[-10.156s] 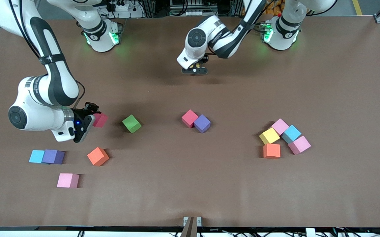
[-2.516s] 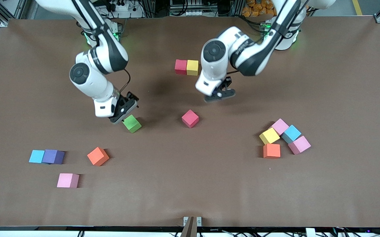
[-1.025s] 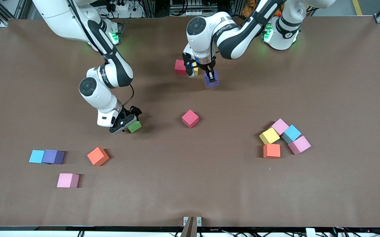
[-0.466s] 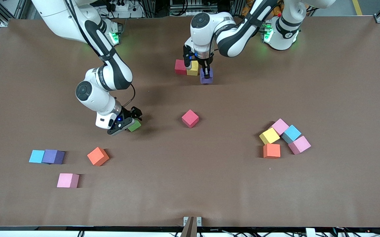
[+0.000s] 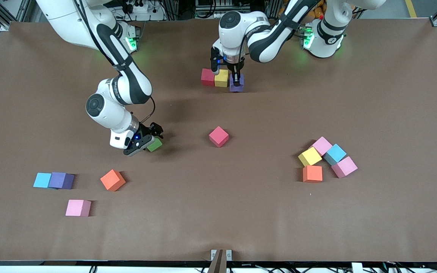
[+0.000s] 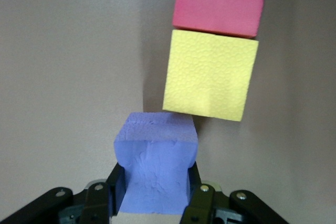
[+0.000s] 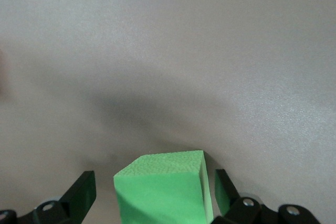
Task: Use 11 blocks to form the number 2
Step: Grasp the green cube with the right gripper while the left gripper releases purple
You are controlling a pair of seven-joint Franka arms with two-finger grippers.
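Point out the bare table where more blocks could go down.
Bare: the stretch nearer the camera than the red-yellow row with the purple block, down to the lone red block; also between that block and the five-block cluster. Crowded: around that cluster and by the blue-purple pair.

Even overhead light; soft shadows; sharp focus

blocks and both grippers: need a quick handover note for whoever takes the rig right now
Left gripper: shut on the purple block, setting it beside the yellow block and red block row near the bases.
Right gripper: open, fingers either side of the green block, not yet gripped.
Done: two blocks of the number 2 placed, third arriving.
Left: eight more, from the loose blocks nearer the front camera.
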